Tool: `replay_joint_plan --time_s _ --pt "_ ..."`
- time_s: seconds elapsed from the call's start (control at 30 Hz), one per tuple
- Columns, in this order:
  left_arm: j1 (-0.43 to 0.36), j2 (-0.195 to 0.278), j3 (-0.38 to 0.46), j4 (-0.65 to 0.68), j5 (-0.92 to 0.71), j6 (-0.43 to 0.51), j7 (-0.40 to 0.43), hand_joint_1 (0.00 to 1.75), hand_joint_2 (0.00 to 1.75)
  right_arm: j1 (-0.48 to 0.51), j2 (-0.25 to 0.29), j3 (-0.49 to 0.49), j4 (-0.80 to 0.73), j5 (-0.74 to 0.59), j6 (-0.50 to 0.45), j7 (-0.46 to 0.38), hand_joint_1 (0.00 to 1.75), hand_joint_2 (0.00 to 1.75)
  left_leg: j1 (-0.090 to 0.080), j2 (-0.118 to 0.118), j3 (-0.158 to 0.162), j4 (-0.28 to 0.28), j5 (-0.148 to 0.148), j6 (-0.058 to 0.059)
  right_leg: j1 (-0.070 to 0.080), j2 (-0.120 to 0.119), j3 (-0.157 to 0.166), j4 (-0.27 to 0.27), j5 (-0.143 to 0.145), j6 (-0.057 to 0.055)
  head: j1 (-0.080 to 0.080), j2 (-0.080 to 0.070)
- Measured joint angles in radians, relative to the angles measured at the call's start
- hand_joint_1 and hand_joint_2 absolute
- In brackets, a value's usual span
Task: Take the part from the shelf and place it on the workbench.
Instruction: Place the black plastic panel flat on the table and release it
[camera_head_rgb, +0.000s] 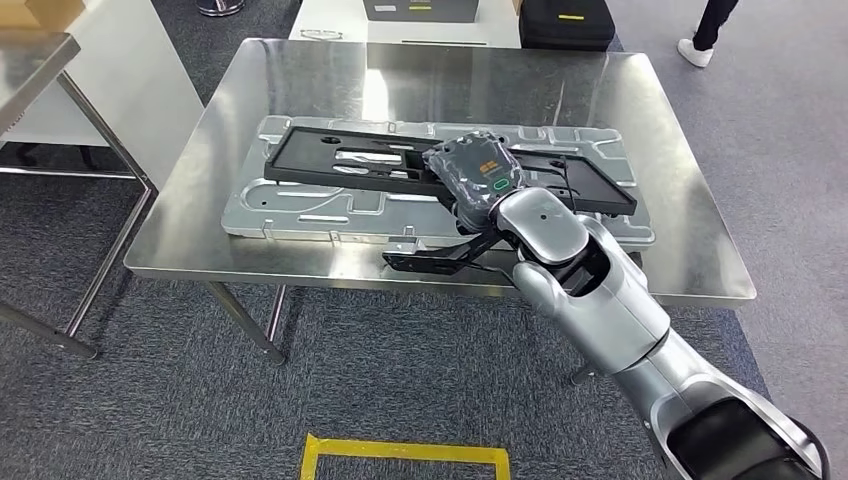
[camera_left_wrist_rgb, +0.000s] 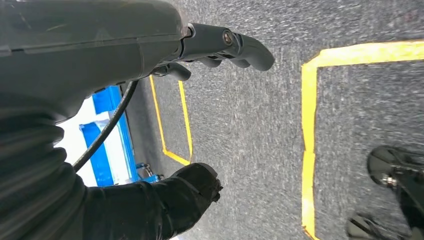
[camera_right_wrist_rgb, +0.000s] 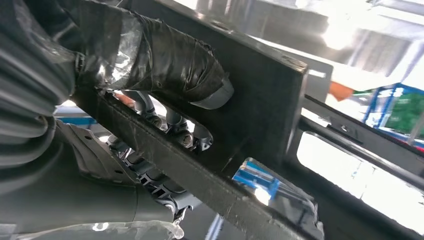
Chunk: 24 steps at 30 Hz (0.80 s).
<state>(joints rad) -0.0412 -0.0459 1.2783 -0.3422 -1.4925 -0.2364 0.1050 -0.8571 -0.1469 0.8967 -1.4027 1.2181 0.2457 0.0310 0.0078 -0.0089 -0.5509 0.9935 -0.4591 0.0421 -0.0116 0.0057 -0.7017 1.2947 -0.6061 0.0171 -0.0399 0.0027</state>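
Note:
The part is a long black flat frame held up above a silver stamped plate on the steel workbench. My right hand, wrapped in a dark cover, grips the frame near its middle. A black arm on my right wrist reaches toward the bench's front edge. In the right wrist view the taped thumb lies over a bar of the frame, with the fingers curled through the slot behind it. My left hand hangs over the grey floor, fingers apart, holding nothing.
A second steel table stands at the left. Behind the bench lies a black case, and a person's leg and white shoe show at the far right. Yellow floor tape marks a box before the bench.

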Motion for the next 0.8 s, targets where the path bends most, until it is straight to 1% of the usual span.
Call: replay_joint_plan --time_s 0.03,0.07,0.13,0.17,0.2,0.23,0.3,0.33,0.37,0.4,0.43,0.47,0.5,0.53,0.57,0.63,0.67,0.7,0.73,0.8 --pt "0.0 -0.001 0.0 0.0 0.0 -0.001 -0.001 0.0 1.75 0.001 -0.004 0.0 0.002 0.0 0.0 -0.001 1.75 1.75 0.0 -0.001 0.016 0.0 -0.012 -0.001 -0.001 0.0 -0.012 -0.021 0.011 0.0 0.0 0.0" --pt "0.001 -0.002 0.0 0.0 0.0 -0.002 -0.002 0.0 1.75 0.001 -0.009 -0.002 0.004 0.0 0.0 -0.002 1.75 1.75 0.0 -0.003 0.034 0.0 -0.026 -0.003 -0.001 -0.001 -0.011 -0.069 0.046 -0.001 0.0 0.0" --pt "0.002 -0.006 0.0 0.0 -0.001 -0.004 -0.004 0.0 1.75 0.001 -0.023 -0.005 0.009 0.0 -0.001 -0.007 1.75 1.75 -0.001 -0.004 0.065 0.002 -0.053 -0.01 0.002 -0.004 0.003 -0.188 0.16 -0.008 -0.001 0.0" --pt "0.002 -0.007 0.0 0.0 -0.001 -0.005 -0.006 0.0 1.75 0.0 -0.03 -0.007 0.011 -0.001 -0.002 -0.011 1.75 1.75 -0.001 -0.005 0.072 0.004 -0.065 -0.016 0.005 -0.004 0.009 -0.227 0.198 -0.015 -0.002 0.0" --pt "0.002 -0.009 0.0 0.0 -0.001 -0.006 -0.007 0.0 1.75 -0.001 -0.035 -0.008 0.013 -0.002 -0.003 -0.014 1.75 1.75 -0.002 -0.006 0.077 0.005 -0.075 -0.022 0.008 -0.005 0.011 -0.246 0.22 -0.022 -0.002 0.0" --pt "0.001 -0.01 0.0 0.0 -0.001 -0.007 -0.009 0.0 1.75 -0.001 -0.038 -0.009 0.014 -0.004 -0.003 -0.017 1.75 1.75 -0.003 -0.006 0.08 0.007 -0.079 -0.028 0.011 -0.004 0.013 -0.248 0.219 -0.03 -0.002 0.0" --pt "-0.002 -0.01 0.0 -0.001 -0.001 -0.011 -0.011 0.0 1.75 -0.004 -0.043 -0.014 0.014 -0.006 -0.003 -0.021 1.75 1.75 -0.003 -0.005 0.081 0.019 -0.081 -0.037 0.009 -0.002 0.028 -0.256 0.213 -0.044 -0.001 0.0" --pt "-0.002 -0.011 0.0 -0.001 -0.001 -0.013 -0.012 0.0 1.75 -0.007 -0.045 -0.016 0.013 -0.007 -0.002 -0.022 1.75 1.75 -0.002 -0.003 0.069 0.047 -0.082 -0.04 0.007 -0.001 0.039 -0.261 0.207 -0.051 -0.001 0.0" --pt "-0.003 -0.012 0.0 -0.002 -0.001 -0.016 -0.012 0.0 1.75 -0.01 -0.046 -0.019 0.013 -0.007 -0.001 -0.023 1.75 1.75 -0.001 -0.001 0.043 0.093 -0.09 -0.044 0.005 0.0 0.052 -0.267 0.202 -0.056 -0.002 0.0" --pt "-0.003 -0.012 0.0 -0.002 -0.001 -0.017 -0.012 0.0 1.75 -0.012 -0.046 -0.02 0.013 -0.008 -0.001 -0.024 1.75 1.75 0.001 0.001 0.005 0.154 -0.106 -0.049 0.004 0.001 0.063 -0.271 0.195 -0.059 -0.002 0.0" --pt "-0.003 -0.013 0.0 -0.002 -0.001 -0.018 -0.012 0.0 1.75 -0.013 -0.046 -0.02 0.014 -0.009 0.0 -0.024 1.75 1.75 0.002 0.002 -0.04 0.219 -0.129 -0.052 0.004 0.002 0.073 -0.273 0.188 -0.061 -0.003 0.0" --pt "-0.003 -0.013 0.0 -0.003 -0.001 -0.018 -0.013 0.0 1.75 -0.011 -0.047 -0.02 0.016 -0.01 0.001 -0.025 1.75 1.75 0.003 0.002 -0.082 0.27 -0.153 -0.055 0.004 0.002 0.084 -0.273 0.179 -0.061 -0.003 0.0" --pt "-0.003 -0.012 0.0 -0.003 -0.001 -0.018 -0.015 0.0 1.75 -0.008 -0.047 -0.02 0.018 -0.011 0.002 -0.026 1.75 1.75 0.003 0.002 -0.112 0.295 -0.166 -0.057 0.004 0.002 0.096 -0.273 0.17 -0.061 -0.003 0.0" --pt "-0.002 -0.012 0.0 -0.004 -0.001 -0.017 -0.017 0.0 1.75 -0.005 -0.048 -0.019 0.02 -0.013 0.003 -0.027 1.75 1.75 0.003 0.002 -0.13 0.289 -0.158 -0.057 0.005 0.003 0.109 -0.272 0.161 -0.06 -0.003 0.0" --pt "-0.001 -0.012 0.0 -0.005 -0.001 -0.016 -0.02 0.0 1.75 -0.003 -0.049 -0.019 0.023 -0.014 0.003 -0.027 1.75 1.75 0.003 0.002 -0.132 0.251 -0.125 -0.055 0.005 0.004 0.122 -0.272 0.151 -0.059 -0.003 0.0" --pt "0.003 -0.012 0.0 -0.008 0.0 -0.015 -0.026 0.0 1.75 0.001 -0.053 -0.019 0.029 -0.016 0.003 -0.027 1.75 1.75 0.0 0.002 -0.117 0.125 -0.01 -0.044 0.006 0.005 0.147 -0.27 0.131 -0.055 -0.002 0.0" --pt "0.005 -0.012 0.0 -0.009 0.0 -0.015 -0.029 0.0 1.75 0.003 -0.055 -0.019 0.033 -0.018 0.003 -0.027 1.75 1.75 -0.003 0.002 -0.109 0.071 0.031 -0.037 0.007 0.006 0.152 -0.269 0.123 -0.051 -0.002 0.0" --pt "0.005 -0.012 0.0 -0.01 0.0 -0.015 -0.031 0.0 1.75 0.006 -0.058 -0.018 0.038 -0.019 0.003 -0.027 1.75 1.75 -0.006 0.002 -0.105 0.04 0.059 -0.032 0.008 0.008 0.153 -0.267 0.116 -0.046 -0.002 0.0" --pt "0.005 -0.012 0.0 -0.012 0.0 -0.015 -0.031 0.0 1.75 0.01 -0.061 -0.018 0.042 -0.02 0.003 -0.027 1.75 1.75 -0.007 0.002 -0.105 0.028 0.065 -0.029 0.009 0.009 0.153 -0.265 0.11 -0.041 -0.002 0.0" --pt "0.004 -0.013 0.0 -0.013 -0.001 -0.015 -0.032 0.0 1.75 0.018 -0.065 -0.018 0.05 -0.022 0.002 -0.027 1.75 1.75 -0.007 0.002 -0.103 0.025 0.07 -0.032 0.009 0.008 0.15 -0.263 0.105 -0.041 -0.002 0.0"
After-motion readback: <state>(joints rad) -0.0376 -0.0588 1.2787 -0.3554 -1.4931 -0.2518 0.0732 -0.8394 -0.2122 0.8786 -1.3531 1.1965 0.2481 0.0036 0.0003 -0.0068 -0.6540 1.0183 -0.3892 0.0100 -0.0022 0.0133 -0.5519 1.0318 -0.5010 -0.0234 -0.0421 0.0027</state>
